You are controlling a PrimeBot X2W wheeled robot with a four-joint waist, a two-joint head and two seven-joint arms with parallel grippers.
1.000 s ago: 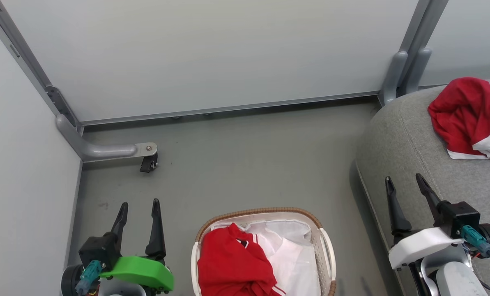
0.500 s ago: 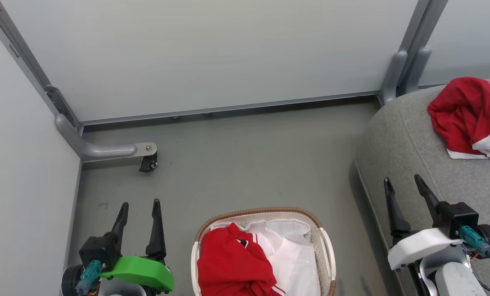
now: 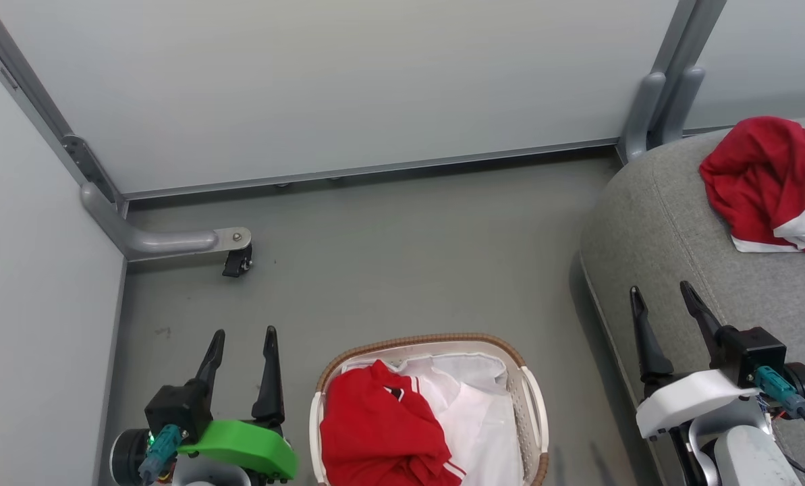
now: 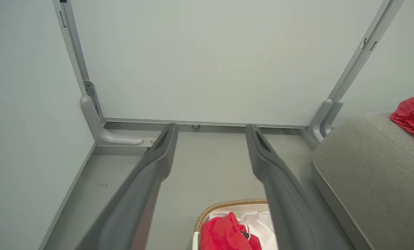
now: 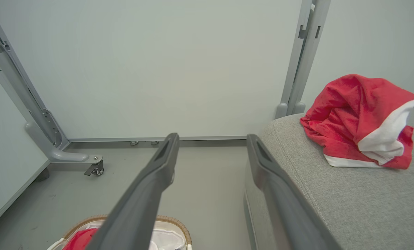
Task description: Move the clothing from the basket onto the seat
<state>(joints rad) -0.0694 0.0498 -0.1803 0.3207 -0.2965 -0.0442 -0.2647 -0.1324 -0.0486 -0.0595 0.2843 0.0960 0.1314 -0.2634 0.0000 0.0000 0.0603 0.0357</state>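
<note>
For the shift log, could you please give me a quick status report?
Left end effector and right end effector open, empty. Red garment in basket; red-and-white garment on seat. No obstruction seen.

No readable text; dark patch (image 3: 394, 393) on red garment (image 3: 368, 435) in basket (image 3: 436, 338), maybe a logo, too small.

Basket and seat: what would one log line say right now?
left gripper open | right gripper open | basket holds red shirt | seat bears red-white garment
</note>
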